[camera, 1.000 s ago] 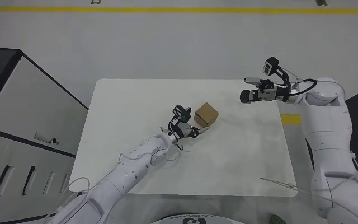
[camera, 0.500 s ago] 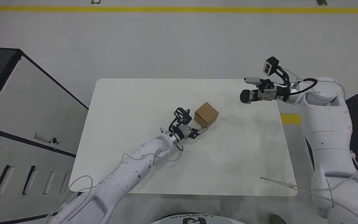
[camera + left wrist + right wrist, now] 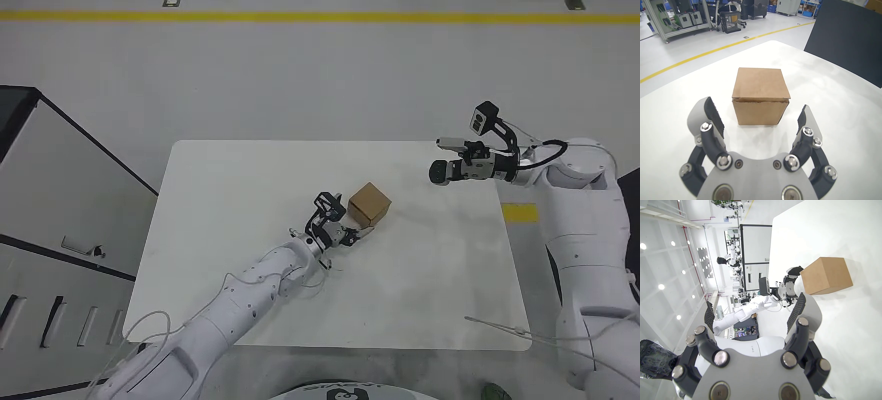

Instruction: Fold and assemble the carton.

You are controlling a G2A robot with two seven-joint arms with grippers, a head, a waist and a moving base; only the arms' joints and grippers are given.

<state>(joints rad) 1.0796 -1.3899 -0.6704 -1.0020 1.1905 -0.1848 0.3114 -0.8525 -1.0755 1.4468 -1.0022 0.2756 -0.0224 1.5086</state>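
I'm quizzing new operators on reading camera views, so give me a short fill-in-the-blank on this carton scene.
1. The carton on the table is ____ in colour.
2. The left pincer, just short of the carton, has its jaws ____.
3. The right pincer holds ____.
4. The pincer farther from the carton is the ____ one.

Missing words: brown; open; nothing; right.

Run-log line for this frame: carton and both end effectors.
carton: closed, on table | left end effector: open, close beside carton | right end effector: open, empty, away from carton
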